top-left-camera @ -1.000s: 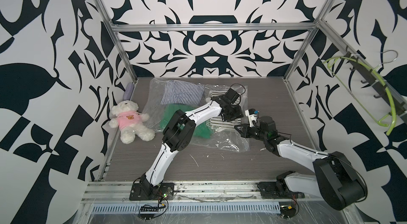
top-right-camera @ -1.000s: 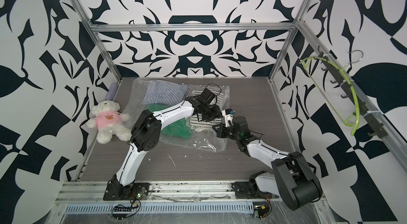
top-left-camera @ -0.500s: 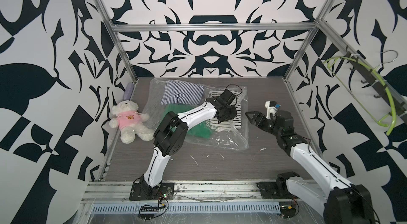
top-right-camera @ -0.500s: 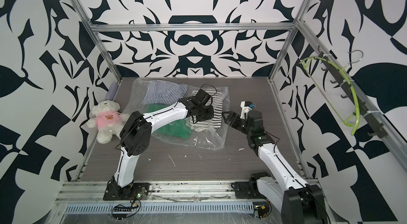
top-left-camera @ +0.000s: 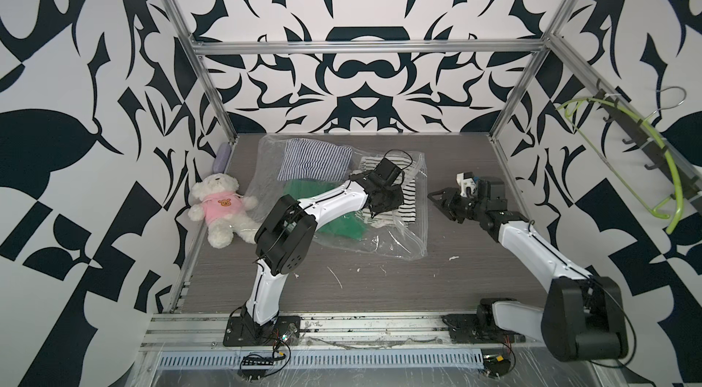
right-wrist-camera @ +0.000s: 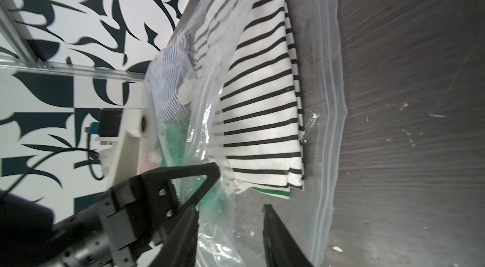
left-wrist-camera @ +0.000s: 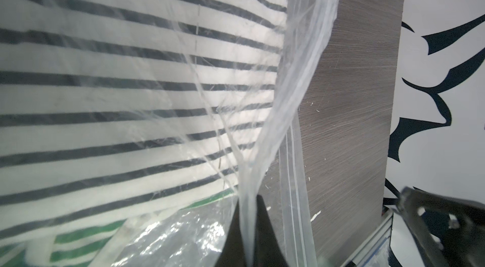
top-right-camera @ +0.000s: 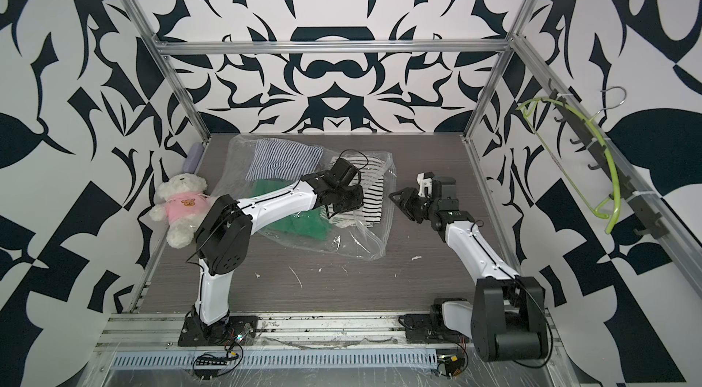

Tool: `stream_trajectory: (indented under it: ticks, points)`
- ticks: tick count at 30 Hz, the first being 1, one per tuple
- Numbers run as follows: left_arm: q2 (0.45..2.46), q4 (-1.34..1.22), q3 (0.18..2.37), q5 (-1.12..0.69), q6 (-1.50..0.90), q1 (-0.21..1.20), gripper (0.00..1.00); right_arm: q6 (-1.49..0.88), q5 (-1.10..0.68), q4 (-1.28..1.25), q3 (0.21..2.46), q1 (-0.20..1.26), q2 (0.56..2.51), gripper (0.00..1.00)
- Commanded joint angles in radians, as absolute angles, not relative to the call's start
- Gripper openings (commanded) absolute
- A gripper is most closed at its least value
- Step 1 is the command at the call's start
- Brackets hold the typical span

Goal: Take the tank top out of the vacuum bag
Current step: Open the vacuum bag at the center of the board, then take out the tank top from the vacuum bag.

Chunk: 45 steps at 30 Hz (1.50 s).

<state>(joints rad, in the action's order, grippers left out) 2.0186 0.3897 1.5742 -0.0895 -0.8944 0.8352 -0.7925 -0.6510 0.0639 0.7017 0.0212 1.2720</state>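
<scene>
Pinching the upper film of the vacuum bag (top-left-camera: pixel 395 248) in the left pincer (left-wrist-camera: pixel 248 226), clamped on the plastic, tenting the mouth. Since a second ago, drawn the right pincer (right-wrist-camera: pixel 229 210) back off the bag's near corner; now just beside the zip-seal edge (right-wrist-camera: pixel 325 121), prongs apart, empty. Hence mouth up, nothing reaching in. Probably the tank top (right-wrist-camera: pixel 262 100) in white with black stripes, inside by that edge. Bare bench (top-left-camera: pixel 475 263) rightward for pulling out.

We see black-and-white patterned walls (top-left-camera: pixel 361 5), a silver metal frame (top-left-camera: pixel 364 47), a grey wood-grain tabletop (top-left-camera: pixel 380 290) and a green hanger (top-left-camera: pixel 671 176).
</scene>
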Motion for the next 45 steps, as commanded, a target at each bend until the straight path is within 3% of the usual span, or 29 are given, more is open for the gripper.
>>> stream_trajectory:
  ticks: [1, 11, 17, 20, 24, 26, 31, 45]
  points:
    - [1.963, 0.399, 1.543, -0.073, -0.899, 0.830, 0.00, -0.730, -0.662, 0.072, 0.763, 0.023, 1.348, 0.39]
    - [1.939, 0.389, 1.462, -0.035, -0.904, 0.818, 0.00, -0.717, -0.613, -0.061, 0.861, 0.108, 1.657, 0.40]
    - [1.940, 0.393, 1.444, -0.013, -0.907, 0.810, 0.00, -0.737, -0.604, -0.107, 0.937, 0.109, 1.837, 0.62]
    - [1.944, 0.393, 1.442, -0.001, -0.908, 0.807, 0.00, -0.756, -0.637, -0.135, 0.968, 0.110, 1.901, 0.65]
    - [1.946, 0.396, 1.441, 0.006, -0.910, 0.798, 0.00, -0.809, -0.733, -0.269, 0.958, 0.120, 1.911, 0.50]
    - [1.944, 0.394, 1.437, 0.016, -0.908, 0.796, 0.00, -0.811, -0.764, -0.321, 0.952, 0.131, 1.894, 0.33]
    - [1.934, 0.393, 1.418, 0.033, -0.907, 0.789, 0.00, -0.816, -0.789, -0.368, 0.925, 0.151, 1.838, 0.00]
    - [1.919, 0.389, 1.404, 0.056, -0.901, 0.773, 0.00, -0.745, -0.545, -0.126, 0.817, 0.251, 1.582, 0.00]
